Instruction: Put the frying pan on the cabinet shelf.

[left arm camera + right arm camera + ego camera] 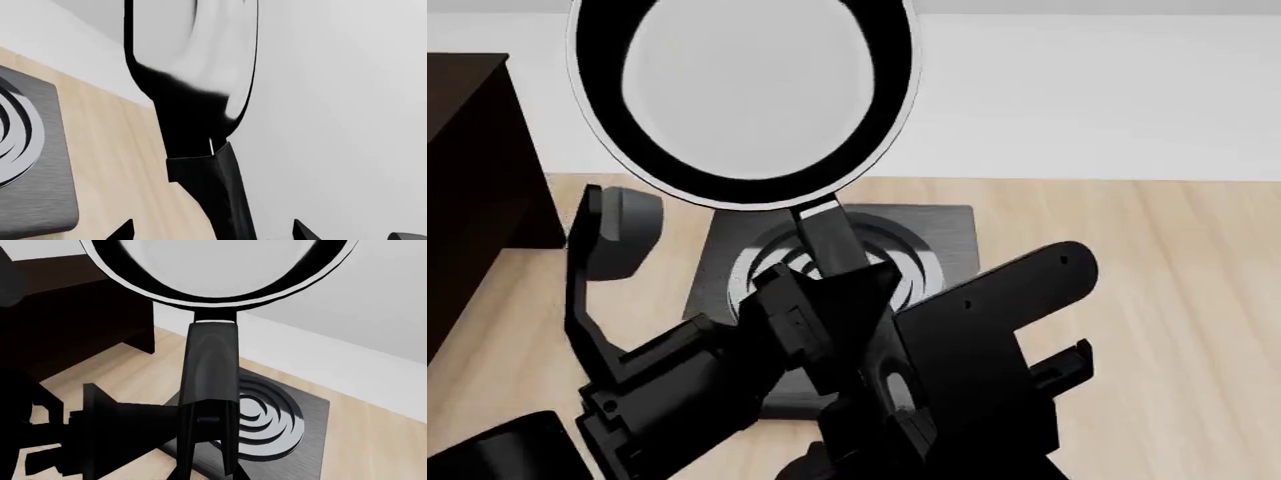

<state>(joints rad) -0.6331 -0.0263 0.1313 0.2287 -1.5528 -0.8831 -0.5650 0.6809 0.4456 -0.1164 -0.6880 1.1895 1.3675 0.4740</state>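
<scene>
The frying pan [741, 90] is held high in the air, tilted up on edge with its glossy inside facing me, above the wooden counter. Its short black handle [212, 365] points down. My right gripper [210, 475] is shut on the handle's lower end. My left gripper [213, 232] is open, its fingertips [127, 231] spread wide on either side of the handle without touching it. The pan shows edge-on in the left wrist view [193, 50]. The dark brown cabinet [467, 180] stands at the far left, and also shows in the right wrist view [73, 325].
The square black burner plate [921, 240] with concentric rings lies on the pale wooden counter [1148, 300] under the pan. A white wall runs behind. My two arms come together in front of me, the right arm [988, 340] over the counter's middle.
</scene>
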